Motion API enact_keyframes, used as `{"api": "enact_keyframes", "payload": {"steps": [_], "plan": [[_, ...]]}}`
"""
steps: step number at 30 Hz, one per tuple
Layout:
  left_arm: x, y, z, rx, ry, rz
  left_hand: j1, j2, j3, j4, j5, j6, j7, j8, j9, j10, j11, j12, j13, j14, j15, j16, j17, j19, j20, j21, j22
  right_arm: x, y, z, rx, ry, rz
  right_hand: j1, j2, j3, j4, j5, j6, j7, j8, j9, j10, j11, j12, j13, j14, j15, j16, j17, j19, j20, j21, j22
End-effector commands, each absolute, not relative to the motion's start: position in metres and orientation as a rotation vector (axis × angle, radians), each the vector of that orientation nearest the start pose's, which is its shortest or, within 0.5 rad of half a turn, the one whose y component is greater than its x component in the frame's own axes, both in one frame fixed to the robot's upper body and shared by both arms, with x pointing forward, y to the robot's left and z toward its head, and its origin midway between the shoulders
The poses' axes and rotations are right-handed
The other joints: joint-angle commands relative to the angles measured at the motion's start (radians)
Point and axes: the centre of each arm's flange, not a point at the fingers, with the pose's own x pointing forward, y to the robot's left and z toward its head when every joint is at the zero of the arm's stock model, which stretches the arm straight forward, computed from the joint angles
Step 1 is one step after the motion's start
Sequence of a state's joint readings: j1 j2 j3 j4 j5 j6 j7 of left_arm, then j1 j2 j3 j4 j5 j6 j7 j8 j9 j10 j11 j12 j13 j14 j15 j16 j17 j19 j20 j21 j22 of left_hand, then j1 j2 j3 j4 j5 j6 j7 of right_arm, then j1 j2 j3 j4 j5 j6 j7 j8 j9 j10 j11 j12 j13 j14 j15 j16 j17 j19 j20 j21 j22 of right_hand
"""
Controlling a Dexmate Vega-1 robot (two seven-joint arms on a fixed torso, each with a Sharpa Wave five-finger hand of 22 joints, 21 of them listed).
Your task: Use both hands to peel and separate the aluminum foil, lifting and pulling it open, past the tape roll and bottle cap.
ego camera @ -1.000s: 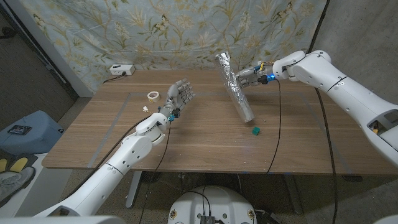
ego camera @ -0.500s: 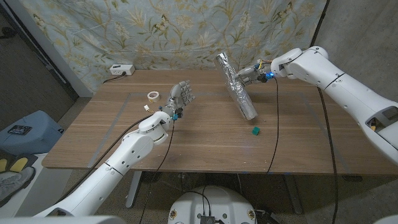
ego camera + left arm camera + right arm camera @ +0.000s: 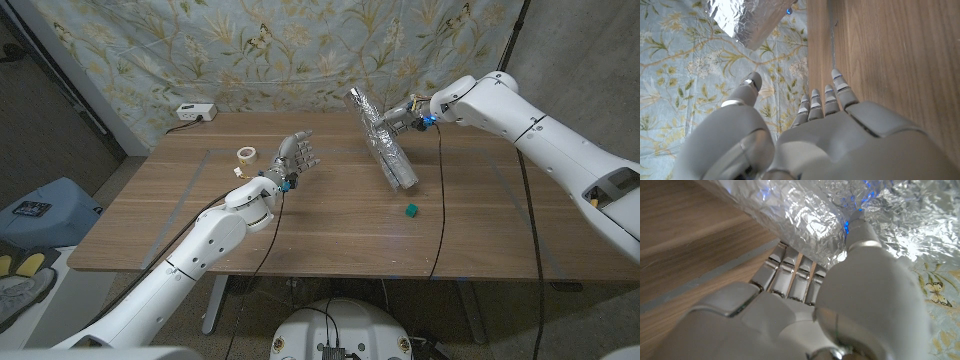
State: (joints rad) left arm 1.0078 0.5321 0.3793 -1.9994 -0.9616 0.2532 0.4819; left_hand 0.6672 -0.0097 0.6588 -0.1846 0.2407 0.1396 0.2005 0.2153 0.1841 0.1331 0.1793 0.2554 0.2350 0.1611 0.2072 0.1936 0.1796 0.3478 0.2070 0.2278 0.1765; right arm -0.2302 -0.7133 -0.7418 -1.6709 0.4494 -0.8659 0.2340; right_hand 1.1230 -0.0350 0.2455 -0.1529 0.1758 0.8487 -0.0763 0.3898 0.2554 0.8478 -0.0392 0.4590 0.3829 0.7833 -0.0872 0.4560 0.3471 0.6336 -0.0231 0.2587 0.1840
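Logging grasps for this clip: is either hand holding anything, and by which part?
The right hand grips the foil roll near its raised upper end. The left hand holds nothing, fingers apart.

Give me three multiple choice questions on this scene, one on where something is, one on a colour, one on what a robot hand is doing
1. Where is the tape roll?
A. beside the left robot hand
B. under the foil
C. at the table's right edge

2. What colour is the small cap?
A. red
B. green
C. white

3. What is the right robot hand doing?
A. waiting open
B. holding the foil
C. pressing the table

Answers: 1 A, the roll sits just left of the raised hand. 2 B, it shows green on the wood. 3 B, its fingers wrap the tilted foil.
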Motion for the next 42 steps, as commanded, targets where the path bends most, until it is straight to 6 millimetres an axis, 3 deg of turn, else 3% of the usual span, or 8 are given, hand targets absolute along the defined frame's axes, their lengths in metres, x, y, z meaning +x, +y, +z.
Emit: {"api": "enact_keyframes", "payload": {"steps": [1, 10, 12, 19, 23, 28, 31, 42], "plan": [[0.550, 0.158, -0.004, -0.286, -0.268, -0.256, 0.051, -0.014, -0.013, 0.001, 0.003, 0.027, 0.008, 0.009, 0.007, 0.012, 0.010, 0.010, 0.009, 0.017, 0.005, 0.003, 0.004, 0.025, 0.001, 0.007, 0.005, 0.627, -0.195, 0.147, -0.756, -0.028, 0.271, 0.024, 0.073, 0.011, -0.001, 0.003, 0.058, 0.055, 0.003, 0.004, 0.005, 0.005, 0.009, 0.003, 0.008, -0.059, 0.000, 0.002, 0.008, -0.001, 0.007, 0.002], [0.554, 0.146, -0.006, -0.239, -0.243, -0.278, 0.093, -0.029, -0.029, 0.002, 0.001, 0.034, 0.011, 0.009, 0.012, 0.007, 0.018, 0.014, 0.016, 0.030, 0.005, 0.002, 0.006, 0.032, 0.003, 0.003, 0.007, 0.631, -0.183, 0.152, -0.812, -0.003, 0.228, 0.027, 0.079, 0.013, -0.001, 0.004, 0.058, 0.058, 0.002, 0.006, 0.006, 0.005, 0.010, 0.003, 0.012, -0.058, 0.004, 0.006, 0.009, 0.000, 0.007, 0.003], [0.556, 0.143, -0.008, -0.236, -0.233, -0.294, 0.147, -0.037, -0.041, 0.003, -0.001, 0.018, 0.011, 0.001, 0.016, -0.005, 0.022, 0.019, 0.025, 0.031, 0.005, -0.002, 0.007, 0.034, 0.003, -0.001, 0.008, 0.631, -0.180, 0.153, -0.826, 0.002, 0.216, 0.026, 0.080, 0.013, 0.000, 0.004, 0.058, 0.059, 0.002, 0.007, 0.007, 0.008, 0.011, 0.003, 0.013, -0.059, 0.003, 0.006, 0.011, 0.001, 0.008, 0.003], [0.559, 0.134, -0.011, -0.216, -0.208, -0.318, 0.212, -0.038, -0.082, 0.015, -0.003, -0.014, 0.013, -0.011, 0.019, -0.024, 0.031, 0.030, 0.043, 0.027, 0.009, -0.004, 0.010, 0.033, 0.004, -0.007, 0.011, 0.634, -0.173, 0.157, -0.874, 0.024, 0.198, 0.026, 0.082, 0.014, 0.000, 0.004, 0.059, 0.061, 0.001, 0.009, 0.008, 0.011, 0.013, 0.004, 0.016, -0.056, 0.002, 0.005, 0.013, 0.002, 0.009, 0.003], [0.559, 0.129, -0.011, -0.202, -0.201, -0.319, 0.256, -0.028, -0.144, 0.024, 0.003, -0.036, 0.013, -0.015, 0.020, -0.035, 0.032, 0.049, 0.064, 0.028, 0.010, -0.004, 0.012, 0.035, 0.004, -0.009, 0.013, 0.635, -0.169, 0.158, -0.893, 0.028, 0.198, 0.024, 0.083, 0.014, 0.002, 0.003, 0.059, 0.063, 0.000, 0.009, 0.008, 0.011, 0.013, 0.005, 0.017, -0.055, -0.001, 0.003, 0.014, 0.003, 0.009, 0.003], [0.562, 0.122, -0.010, -0.181, -0.181, -0.318, 0.343, 0.019, -0.333, 0.034, 0.035, -0.081, 0.014, -0.018, 0.020, -0.076, 0.033, 0.118, 0.116, 0.029, 0.011, -0.005, 0.011, 0.034, 0.004, -0.007, 0.015, 0.635, -0.163, 0.161, -0.909, 0.030, 0.203, 0.022, 0.083, 0.014, 0.002, 0.003, 0.057, 0.065, -0.001, 0.010, 0.009, 0.012, 0.014, 0.005, 0.019, -0.053, -0.002, 0.003, 0.015, 0.003, 0.010, 0.004], [0.564, 0.116, -0.009, -0.173, -0.171, -0.323, 0.370, 0.033, -0.384, 0.036, 0.044, -0.099, 0.014, -0.019, 0.019, -0.097, 0.034, 0.138, 0.126, 0.029, 0.010, -0.005, 0.012, 0.032, 0.004, -0.006, 0.016, 0.635, -0.161, 0.162, -0.916, 0.025, 0.205, 0.023, 0.083, 0.015, 0.001, 0.003, 0.061, 0.066, -0.001, 0.011, 0.009, 0.014, 0.015, 0.005, 0.022, -0.053, -0.003, 0.001, 0.016, 0.004, 0.010, 0.004], [0.569, 0.092, 0.001, -0.161, -0.161, -0.368, 0.380, 0.050, -0.434, 0.039, 0.068, -0.124, 0.015, -0.020, 0.018, -0.117, 0.033, 0.165, 0.135, 0.030, 0.011, -0.004, 0.014, 0.033, 0.004, 0.000, 0.019, 0.632, -0.160, 0.165, -0.936, 0.021, 0.206, 0.020, 0.087, 0.016, 0.003, 0.003, 0.061, 0.065, -0.002, 0.013, 0.012, 0.013, 0.017, 0.005, 0.026, -0.054, -0.003, 0.003, 0.018, 0.005, 0.011, 0.004]]}}
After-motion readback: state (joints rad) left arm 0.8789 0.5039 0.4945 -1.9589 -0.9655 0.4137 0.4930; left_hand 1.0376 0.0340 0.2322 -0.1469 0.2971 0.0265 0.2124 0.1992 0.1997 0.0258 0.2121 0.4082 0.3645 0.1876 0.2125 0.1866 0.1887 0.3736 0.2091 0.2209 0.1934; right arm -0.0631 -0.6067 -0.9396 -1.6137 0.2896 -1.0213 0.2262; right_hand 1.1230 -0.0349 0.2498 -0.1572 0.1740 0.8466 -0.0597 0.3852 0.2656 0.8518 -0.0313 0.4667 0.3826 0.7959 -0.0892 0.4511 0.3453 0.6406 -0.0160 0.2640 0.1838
